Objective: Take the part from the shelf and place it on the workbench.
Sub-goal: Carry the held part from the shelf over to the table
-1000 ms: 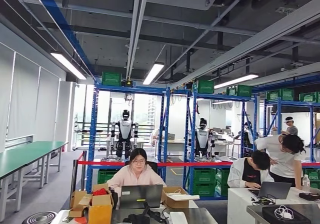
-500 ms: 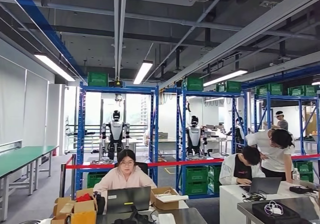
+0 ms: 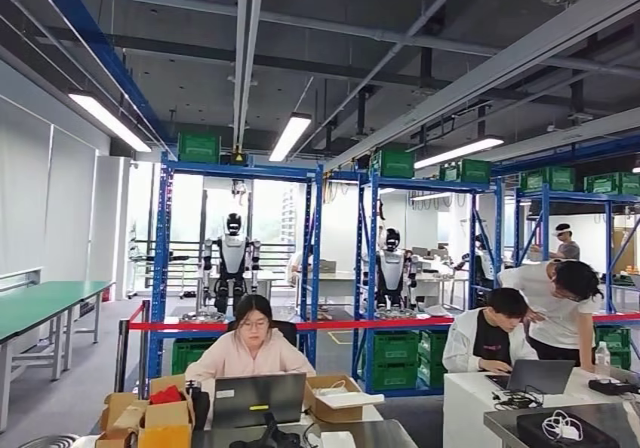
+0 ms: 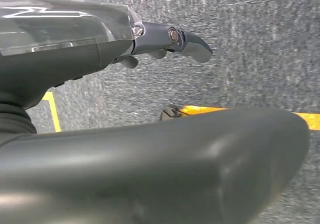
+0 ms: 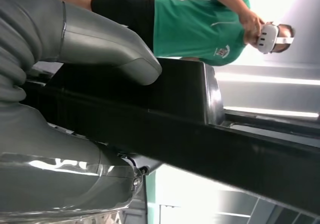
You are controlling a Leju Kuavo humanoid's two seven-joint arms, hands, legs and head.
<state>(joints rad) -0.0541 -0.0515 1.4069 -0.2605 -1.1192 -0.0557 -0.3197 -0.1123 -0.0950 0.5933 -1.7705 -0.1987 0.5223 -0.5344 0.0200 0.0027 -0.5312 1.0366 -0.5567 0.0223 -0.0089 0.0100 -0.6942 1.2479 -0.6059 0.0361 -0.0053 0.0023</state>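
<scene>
My right hand (image 5: pixel 56 134) holds a black flat-sided part (image 5: pixel 181 94); the grey thumb (image 5: pixel 113 49) lies along one face and the rest of the hand presses the other. My left hand (image 4: pixel 94 49) hangs over grey carpet with its dark fingers (image 4: pixel 181 39) stretched out and nothing in them. Blue shelves (image 3: pixel 309 258) with green crates stand far ahead in the head view. A long green-topped workbench (image 3: pixel 38 303) runs along the left wall.
A person sits at a laptop (image 3: pixel 253 353) straight ahead behind a desk with cardboard boxes (image 3: pixel 162 418). Red barrier tape (image 3: pixel 340 325) crosses before the shelves. Two people (image 3: pixel 528 333) work at a white desk on the right. A person in a green shirt (image 5: pixel 196 19) stands beyond the part.
The whole head picture has shifted a little left and slightly up and down: the camera has moved. The people stay at their desks.
</scene>
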